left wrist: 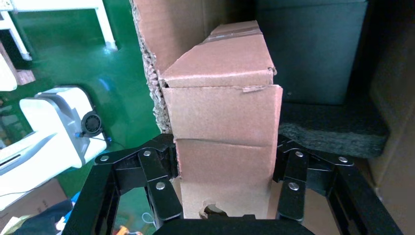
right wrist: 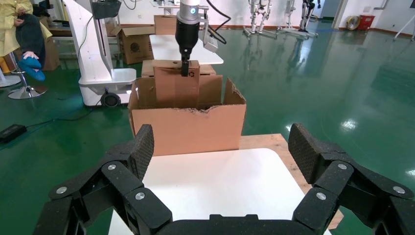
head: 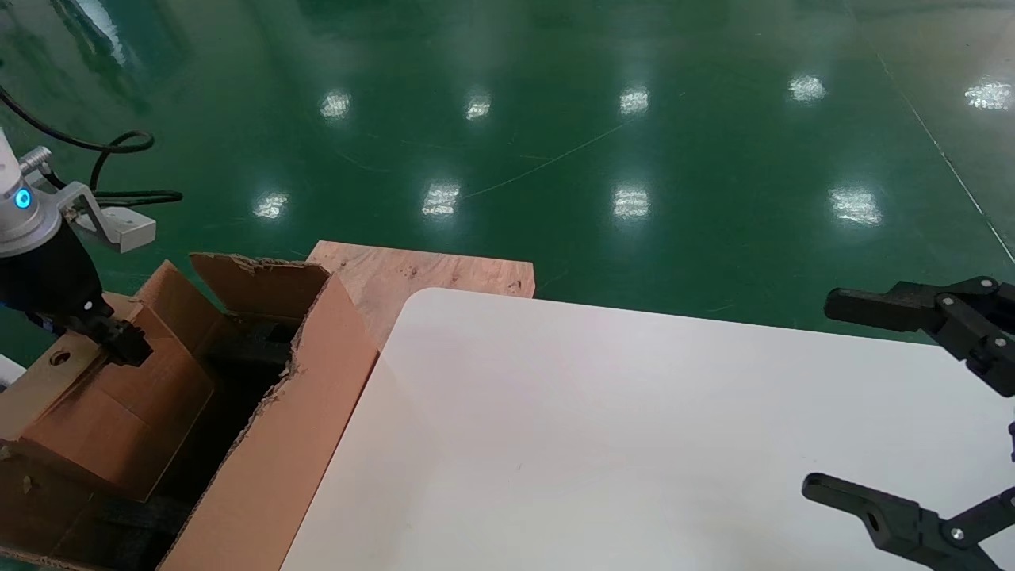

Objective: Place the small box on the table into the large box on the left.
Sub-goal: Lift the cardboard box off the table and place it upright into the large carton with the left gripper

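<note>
Left gripper (left wrist: pixel 225 183): clamped on the small box (left wrist: pixel 222 122), one black pad on each long side, near the end with the punched hole.
Small box position: held inside the open top of the large box (head: pixel 270 444), off the table (head: pixel 634 444), at the robot's left.
Small box axis: long axis tilted, running from the gripped end down into the carton; in the right wrist view it stands nearly upright, its upper end above the rim.
Right gripper (right wrist: pixel 222 156): spread wide, holding nothing, over the table's right edge.
Materials: small box smooth brown cardboard, oblong; large box corrugated, ragged torn flap edges, black foam (left wrist: pixel 333 129) inside; table flat, smooth white, rounded corner; plywood board (head: pixel 420 274) behind it.
</note>
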### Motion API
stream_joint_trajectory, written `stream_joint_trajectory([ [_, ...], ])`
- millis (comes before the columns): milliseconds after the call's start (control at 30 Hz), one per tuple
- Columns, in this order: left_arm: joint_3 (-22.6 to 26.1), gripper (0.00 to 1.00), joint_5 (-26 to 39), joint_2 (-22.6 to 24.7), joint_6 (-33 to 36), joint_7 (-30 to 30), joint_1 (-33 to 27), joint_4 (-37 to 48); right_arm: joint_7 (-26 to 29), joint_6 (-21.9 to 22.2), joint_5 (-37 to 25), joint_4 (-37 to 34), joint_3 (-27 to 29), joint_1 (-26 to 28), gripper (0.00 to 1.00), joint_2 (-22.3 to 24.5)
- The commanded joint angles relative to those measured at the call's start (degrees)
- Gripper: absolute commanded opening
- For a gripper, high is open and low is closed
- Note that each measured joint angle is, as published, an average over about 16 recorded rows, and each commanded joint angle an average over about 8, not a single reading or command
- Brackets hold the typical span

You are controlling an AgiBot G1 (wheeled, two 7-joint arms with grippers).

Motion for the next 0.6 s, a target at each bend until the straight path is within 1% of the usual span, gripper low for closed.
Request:
stream_joint_trajectory([
  [33, 0.1, 0.00, 0.1, 0.2, -0.3, 0.0, 0.6, 0.5, 0.0, 0.0, 0.0, 0.0, 0.0, 0.0, 1.00, 0.0],
  [600, 0.6, 0.00, 1.0, 1.2, -5.5, -1.4, 4.5, 4.9, 0.0, 0.0, 0.0, 0.0, 0.0, 0.0, 1.00, 0.0],
])
